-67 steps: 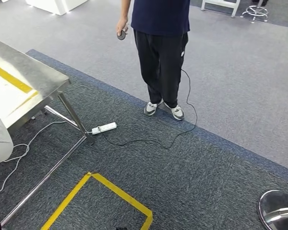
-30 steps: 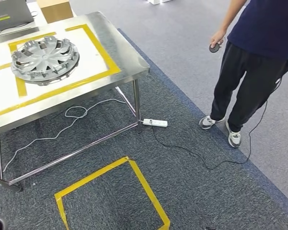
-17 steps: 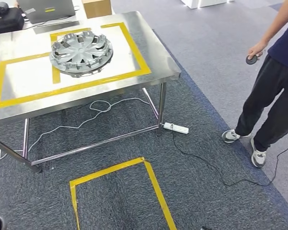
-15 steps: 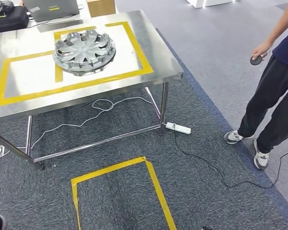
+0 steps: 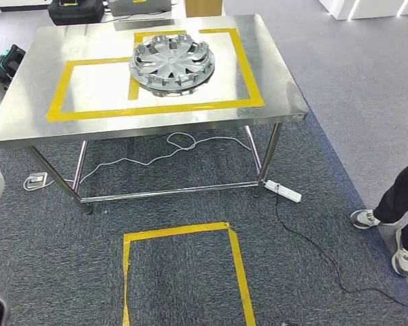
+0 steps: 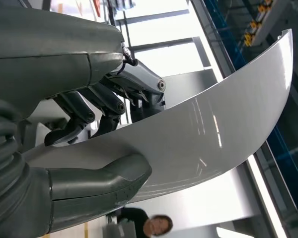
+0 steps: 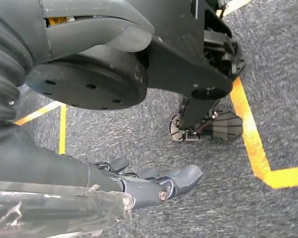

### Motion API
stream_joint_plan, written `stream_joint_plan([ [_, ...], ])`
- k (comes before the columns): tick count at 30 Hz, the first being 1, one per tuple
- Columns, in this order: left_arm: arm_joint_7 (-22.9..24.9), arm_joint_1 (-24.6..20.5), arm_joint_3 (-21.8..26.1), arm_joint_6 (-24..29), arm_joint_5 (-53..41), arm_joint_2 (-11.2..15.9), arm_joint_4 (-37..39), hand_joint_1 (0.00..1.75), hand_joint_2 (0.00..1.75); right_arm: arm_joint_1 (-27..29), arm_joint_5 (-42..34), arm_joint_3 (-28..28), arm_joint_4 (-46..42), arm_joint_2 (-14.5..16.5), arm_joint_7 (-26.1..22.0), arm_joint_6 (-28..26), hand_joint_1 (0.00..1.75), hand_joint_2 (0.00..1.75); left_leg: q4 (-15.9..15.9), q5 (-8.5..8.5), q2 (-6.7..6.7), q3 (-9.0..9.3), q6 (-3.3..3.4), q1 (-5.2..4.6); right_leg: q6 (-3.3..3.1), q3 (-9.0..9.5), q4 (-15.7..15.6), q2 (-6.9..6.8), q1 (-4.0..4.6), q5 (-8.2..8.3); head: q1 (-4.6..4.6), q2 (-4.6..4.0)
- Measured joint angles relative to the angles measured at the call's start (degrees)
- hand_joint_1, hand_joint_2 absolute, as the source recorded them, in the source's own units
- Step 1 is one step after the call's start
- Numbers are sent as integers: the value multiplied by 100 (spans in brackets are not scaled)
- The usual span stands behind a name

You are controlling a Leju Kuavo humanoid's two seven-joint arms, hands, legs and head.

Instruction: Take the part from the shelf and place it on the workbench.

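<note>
My left hand grips a curved, glossy silver-white panel part, with the thumb on one face and the darker fingers on the other. The steel workbench stands ahead in the head view, marked with yellow tape rectangles. A silver wheel cover lies in the right-hand rectangle. My right hand hangs over the grey carpet with its fingers stretched out and nothing in it.
A yellow tape square marks the carpet before the bench. A white power strip and cables lie by the bench's right legs. A person's legs stand at the right edge. A black bag and a cardboard box sit at the bench's far side.
The camera has swung left: the workbench has slid from the left edge to the middle of the picture, and the person has moved out to the right edge.
</note>
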Motion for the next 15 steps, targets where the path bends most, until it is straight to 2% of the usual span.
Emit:
stream_joint_plan([
  [1,15,2,-5,-1,-2,10,1,175,175,-8,-13,-1,0,0,-20,5,0,175,-9,1,-61,2,32,8,31,18,2,-17,-8,-25,7,0],
  [2,26,-1,-6,-2,-4,21,1,175,175,-15,-27,-2,0,0,-42,10,0,175,-17,5,-116,6,65,19,64,7,63,58,-19,-87,15,0],
  [3,37,-7,-9,-4,-8,30,2,175,175,-21,-43,-5,1,1,-63,15,0,175,-26,12,-164,8,100,34,96,-64,238,196,-32,-210,32,0],
  [5,54,-18,-16,-13,-16,38,5,175,175,-18,-70,-25,2,2,-87,18,0,175,-29,14,-244,4,147,48,138,-396,940,521,-53,-580,68,0],
  [6,60,-20,-19,-22,-20,41,10,175,175,-10,-81,-37,3,2,-90,16,0,175,-29,12,-285,1,158,46,146,-605,1342,596,-58,-744,77,0],
  [7,62,-20,-22,-32,-25,44,16,175,175,1,-91,-47,3,2,-89,10,0,175,-27,11,-327,3,163,43,148,-763,1619,624,-60,-809,79,0],
  [8,63,-20,-24,-43,-30,48,23,175,175,11,-98,-54,4,2,-88,5,0,175,-26,10,-368,7,164,42,145,-832,1693,632,-61,-759,80,0],
  [9,64,-20,-27,-52,-34,52,29,175,175,15,-102,-57,4,2,-88,0,0,175,-24,8,-404,15,161,43,139,-790,1529,634,-64,-595,80,0],
  [11,69,-21,-38,-68,-40,65,35,175,175,10,-104,-64,5,3,-88,-7,0,175,-18,-1,-458,34,139,46,126,-475,752,642,-76,-147,82,0],
  [12,73,-23,-43,-78,-42,72,37,175,175,4,-105,-69,6,6,-91,-8,0,175,-6,-8,-478,36,116,39,112,-326,397,657,-82,7,84,0],
  [13,75,-26,-46,-91,-42,78,37,175,175,-2,-107,-74,7,10,-96,-8,0,175,9,-17,-492,31,107,29,105,-224,169,671,-92,92,83,0],
  [15,79,-30,-52,-118,-43,89,40,175,175,-10,-108,-82,9,20,-108,-11,0,175,28,-6,-505,8,157,7,88,-178,60,692,-95,128,79,0],
])
